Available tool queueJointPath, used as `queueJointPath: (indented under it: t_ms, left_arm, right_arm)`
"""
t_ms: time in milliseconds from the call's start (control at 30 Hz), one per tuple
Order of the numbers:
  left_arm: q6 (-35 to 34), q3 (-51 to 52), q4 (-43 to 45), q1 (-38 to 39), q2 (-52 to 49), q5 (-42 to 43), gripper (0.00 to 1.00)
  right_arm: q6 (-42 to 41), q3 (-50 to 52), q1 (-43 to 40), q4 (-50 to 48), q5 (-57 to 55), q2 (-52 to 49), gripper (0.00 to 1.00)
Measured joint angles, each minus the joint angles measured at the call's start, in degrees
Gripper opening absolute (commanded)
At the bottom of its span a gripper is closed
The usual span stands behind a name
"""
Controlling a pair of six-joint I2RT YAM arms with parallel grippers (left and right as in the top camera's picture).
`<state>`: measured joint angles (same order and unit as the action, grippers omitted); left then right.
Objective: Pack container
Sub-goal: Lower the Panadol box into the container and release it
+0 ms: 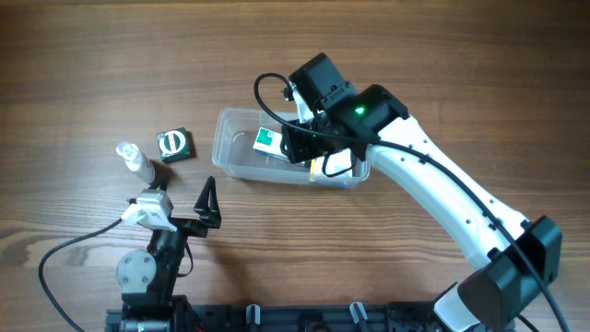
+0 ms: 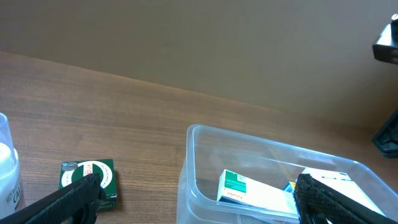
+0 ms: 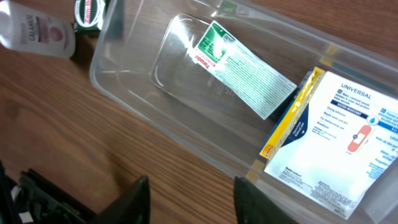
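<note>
Container (image 1: pixel 232 148) found on table (image 1: pixel 92 74), two boxes (image 3: pixel 245 68) inside, under right gripper (image 3: pixel 191 196), jaws apart and empty. Left gripper (image 1: pixel 213 203) near, likewise spread. Judged light, thin-walled, flexible, slippery; best gripped at rim.

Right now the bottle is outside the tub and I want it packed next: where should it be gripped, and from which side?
Grip the bottle mid-body, on the labelled part, coming in from the side. It appears to stand upright on the table, so its long flanks are exposed; squeeze across the width, not end to end. The green box sits apart from it.
</note>
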<state>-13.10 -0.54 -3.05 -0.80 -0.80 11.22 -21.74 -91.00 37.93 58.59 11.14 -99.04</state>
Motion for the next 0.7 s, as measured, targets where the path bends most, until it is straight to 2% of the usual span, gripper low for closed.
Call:
queueJointPath:
  t_ms: [100, 233, 467, 700]
  left_arm:
    - [0.00, 0.00, 0.00, 0.00, 0.00, 0.00, 1.00]
    - [0.00, 0.00, 0.00, 0.00, 0.00, 0.00, 1.00]
    - [0.00, 0.00, 0.00, 0.00, 0.00, 0.00, 1.00]
    - [0.00, 0.00, 0.00, 0.00, 0.00, 0.00, 1.00]
  right_arm:
    - [-0.09, -0.02, 0.00, -0.50, -0.24, -2.10, 0.32]
    - [0.37, -0.02, 0.04, -1.84, -0.72, -6.29, 0.29]
    - [1.68, -0.02, 0.04, -3.28, -1.33, -13.77, 0.28]
    - [2.91, -0.02, 0.04, -4.26, -1.40, -17.03, 0.28]
